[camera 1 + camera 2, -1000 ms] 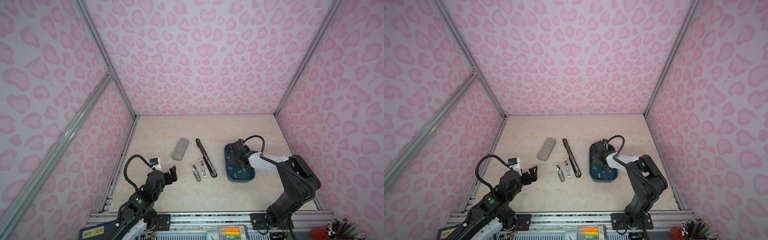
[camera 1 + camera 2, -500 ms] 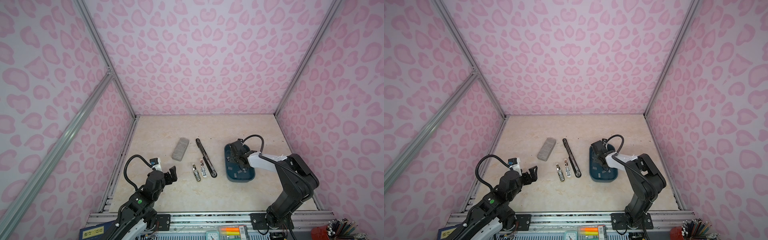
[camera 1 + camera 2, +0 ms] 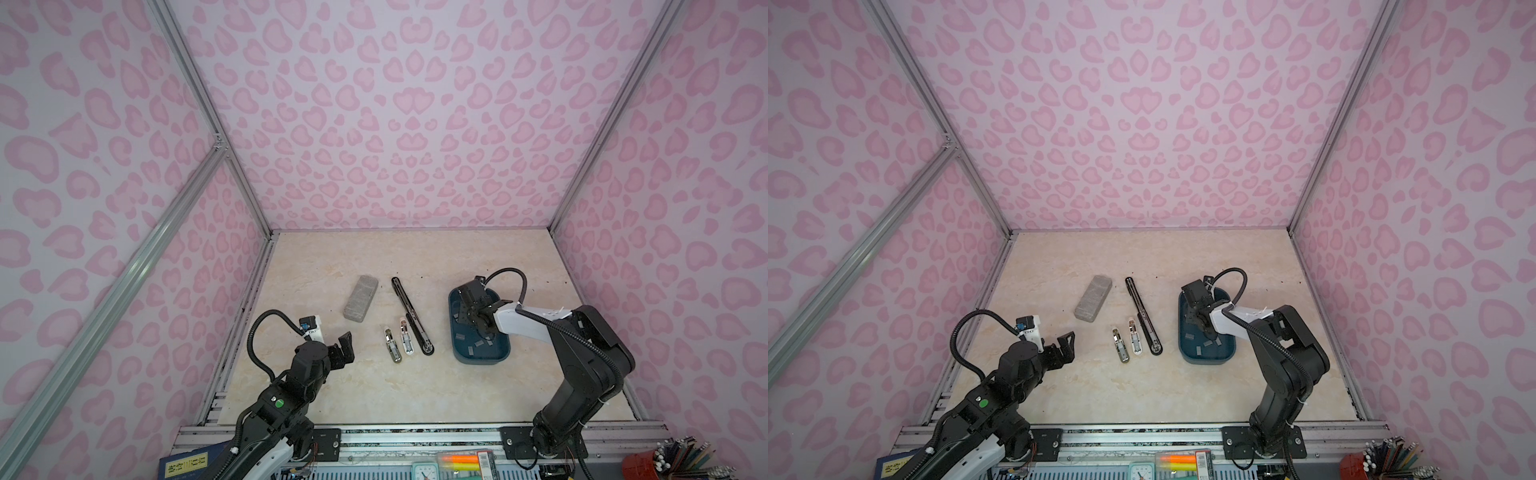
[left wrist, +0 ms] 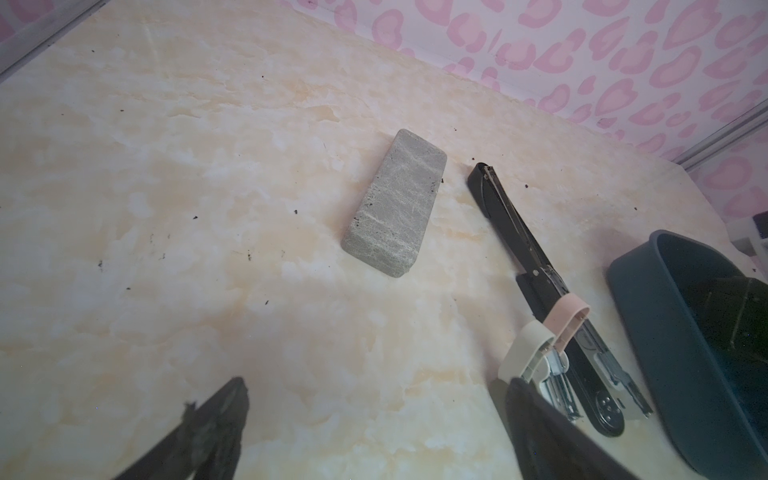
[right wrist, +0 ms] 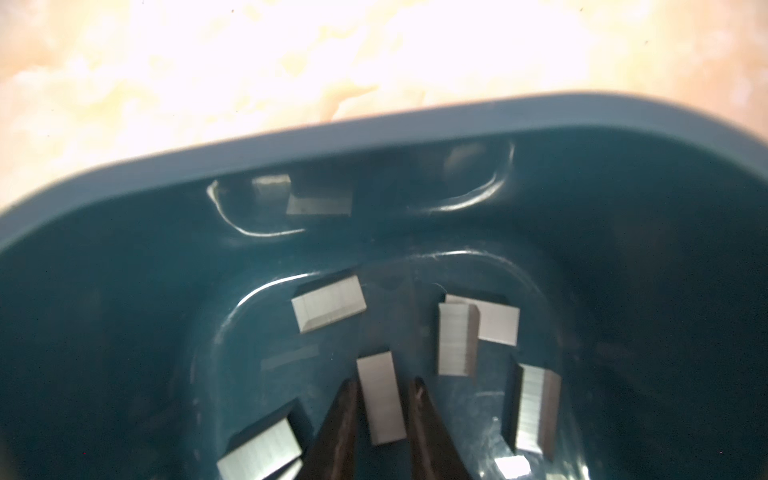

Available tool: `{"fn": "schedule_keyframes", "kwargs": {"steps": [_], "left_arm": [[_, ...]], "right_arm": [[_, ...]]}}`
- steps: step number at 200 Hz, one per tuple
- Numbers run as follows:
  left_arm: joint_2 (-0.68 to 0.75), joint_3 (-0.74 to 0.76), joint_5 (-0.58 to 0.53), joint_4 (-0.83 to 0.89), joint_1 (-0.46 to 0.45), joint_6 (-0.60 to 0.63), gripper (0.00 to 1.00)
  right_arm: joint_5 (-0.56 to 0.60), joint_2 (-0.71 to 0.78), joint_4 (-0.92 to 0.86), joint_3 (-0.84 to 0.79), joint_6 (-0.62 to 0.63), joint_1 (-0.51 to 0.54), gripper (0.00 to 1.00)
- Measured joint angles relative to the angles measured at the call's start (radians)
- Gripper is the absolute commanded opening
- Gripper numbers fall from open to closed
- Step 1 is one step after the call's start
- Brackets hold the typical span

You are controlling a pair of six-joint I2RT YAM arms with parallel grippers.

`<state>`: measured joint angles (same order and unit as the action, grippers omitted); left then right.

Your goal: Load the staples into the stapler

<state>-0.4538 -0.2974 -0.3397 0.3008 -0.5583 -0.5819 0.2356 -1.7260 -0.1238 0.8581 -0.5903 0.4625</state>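
Grey staples (image 5: 380, 397) between right hand's open fingers

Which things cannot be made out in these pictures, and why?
Right wrist view: whether the right gripper pinches the staple strip between its fingers; blurred.
Both top views: its fingertips; too small, dark.
Left wrist view: the inside of the tray; dark, cut by the edge.
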Motion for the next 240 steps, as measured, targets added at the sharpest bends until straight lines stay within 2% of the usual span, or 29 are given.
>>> {"fn": "schedule_keyframes", "kwargs": {"steps": [98,196,222,240], "left_arm": [[0.001,0.001,0.0,0.0,0.0,0.0,0.97],[0.003,0.001,0.0,0.0,0.0,0.0,0.98],[0.008,0.001,0.002,0.0,0.0,0.0,0.98],[0.009,0.003,0.002,0.0,0.0,0.0,0.98]], "right_arm": [[0.022,-0.026,0.031,0.01,0.008,-0.006,0.28],[0.025,-0.047,0.067,0.022,0.011,-0.007,0.15],[0.015,-0.034,0.064,0.013,0.011,-0.007,0.28],[0.009,-0.023,0.05,0.007,0.011,-0.007,0.29]]}}
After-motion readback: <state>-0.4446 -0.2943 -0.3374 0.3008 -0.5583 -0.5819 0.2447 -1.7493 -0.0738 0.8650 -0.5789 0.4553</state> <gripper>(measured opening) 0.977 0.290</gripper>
